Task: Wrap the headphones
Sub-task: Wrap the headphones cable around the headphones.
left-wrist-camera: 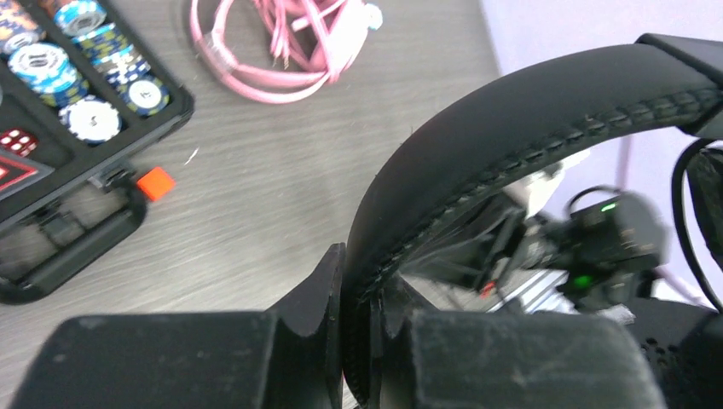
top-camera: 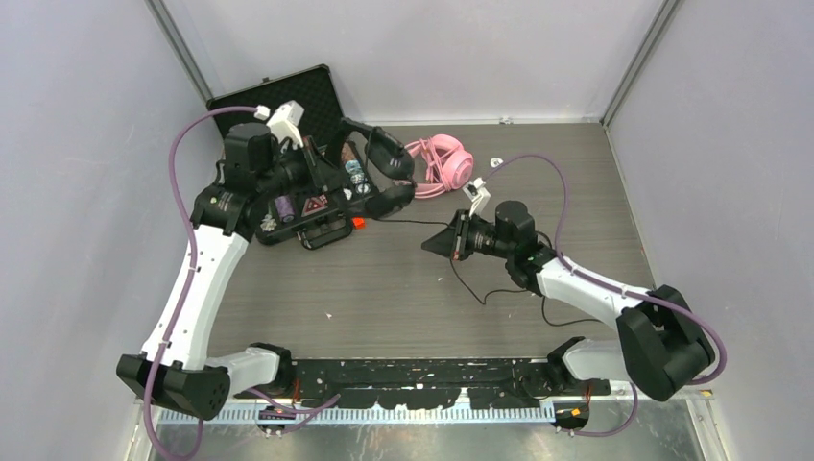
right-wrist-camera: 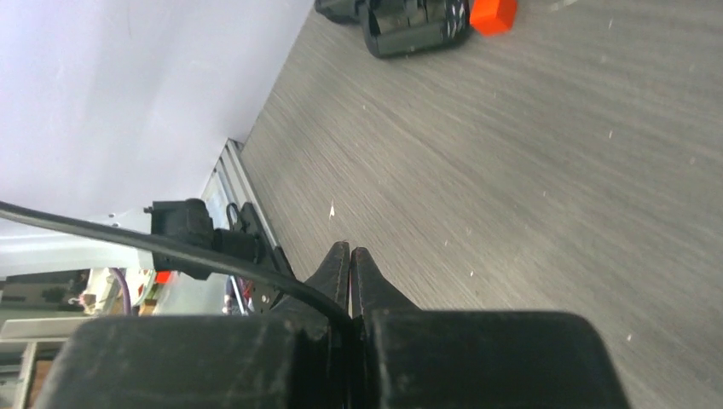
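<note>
While left hand point(left-wrist-camera: 362, 281) clamps the black headset point(left-wrist-camera: 511, 111), right hand point(right-wrist-camera: 349, 253) pinches its partly hidden cable point(right-wrist-camera: 170, 244).

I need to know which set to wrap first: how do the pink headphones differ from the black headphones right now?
The black headphones are held by the left gripper at the headband; the pink headphones lie on the table. The black cable runs to the right gripper, pinched; the pink cable lies bunched on the table. Both are corded over-ear headsets.
</note>
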